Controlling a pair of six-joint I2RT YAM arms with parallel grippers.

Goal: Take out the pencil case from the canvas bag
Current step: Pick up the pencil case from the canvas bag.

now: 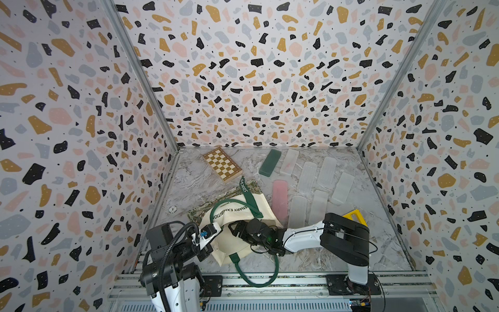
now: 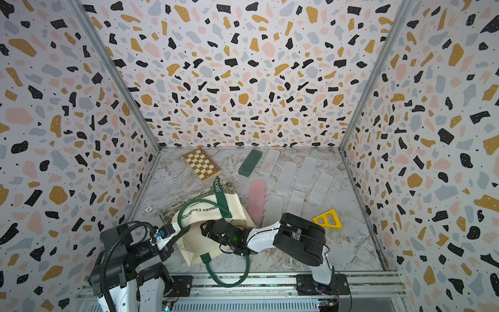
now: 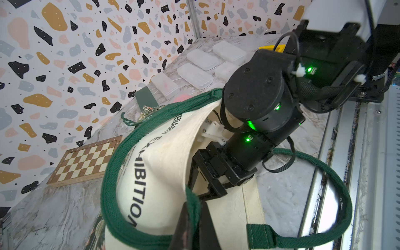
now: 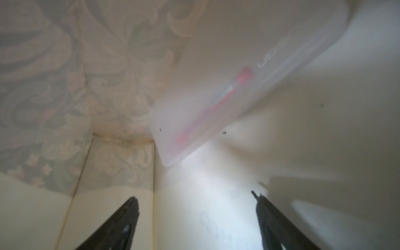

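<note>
The cream canvas bag [image 1: 232, 213] [image 2: 199, 243] lies at the table's front left, its mouth facing the front. My left gripper [image 3: 194, 218] [image 1: 217, 228] is shut on the bag's green strap handle [image 3: 108, 173] and holds the top layer up. My right gripper [image 4: 194, 194] [image 1: 235, 229] reaches in through the mouth, its fingers wide open with nothing between them. Seen from the right wrist, a frosted translucent pencil case [image 4: 216, 97] with red items inside lies slantwise just ahead of the fingertips [image 4: 132, 203]. The top views do not show this case.
A wooden chessboard [image 1: 222, 164] sits at the back left. A green case [image 1: 270, 163], a pink case [image 1: 280, 200] and several frosted cases [image 1: 326, 167] lie across the right half. A yellow triangular piece [image 2: 328, 218] is behind the right arm. The bag's other handle [image 1: 259, 281] loops over the front rail.
</note>
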